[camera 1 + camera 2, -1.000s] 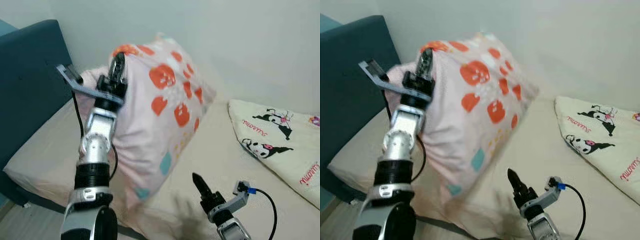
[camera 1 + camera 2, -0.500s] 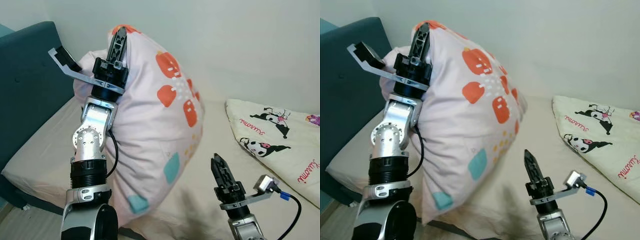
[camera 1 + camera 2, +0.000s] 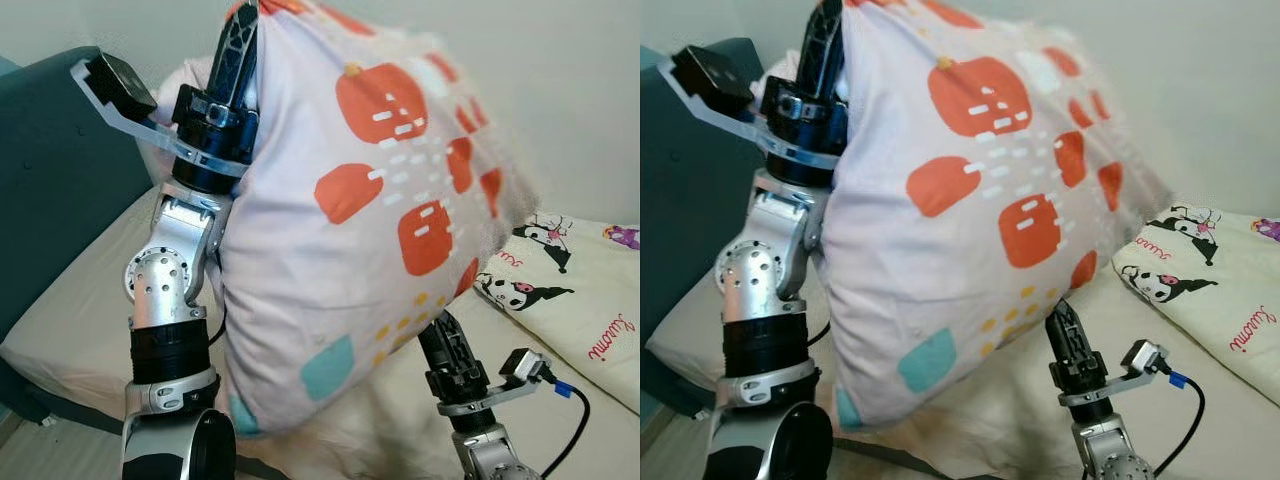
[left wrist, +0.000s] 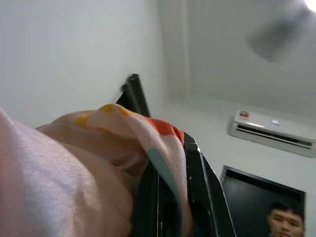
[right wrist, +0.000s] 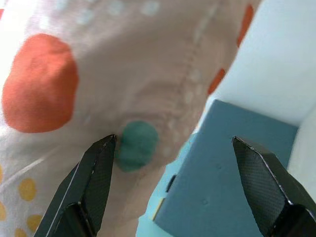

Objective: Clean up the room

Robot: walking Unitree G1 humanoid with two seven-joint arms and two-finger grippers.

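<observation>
A big pale pink pillow (image 3: 380, 220) with orange, teal and yellow patches hangs upright in the air over the bed. My left gripper (image 3: 240, 45) is raised high and shut on the pillow's upper left corner; the left wrist view shows the fabric (image 4: 123, 148) pinched between the black fingers (image 4: 197, 192). My right gripper (image 3: 445, 340) points up just under the pillow's lower right edge. In the right wrist view it stands open (image 5: 173, 143), facing the pillow fabric (image 5: 123, 74), with nothing between its fingers.
The beige bed (image 3: 70, 310) lies below, with a dark blue headboard (image 3: 50, 170) on the left. A cream blanket with cartoon prints (image 3: 580, 300) lies at the right. A white wall is behind. A person (image 4: 284, 219) and an air conditioner (image 4: 271, 131) show in the left wrist view.
The left arm has lifted the pillow higher and swung it nearer and to the right. The right gripper now sits right under the pillow's lower edge.
</observation>
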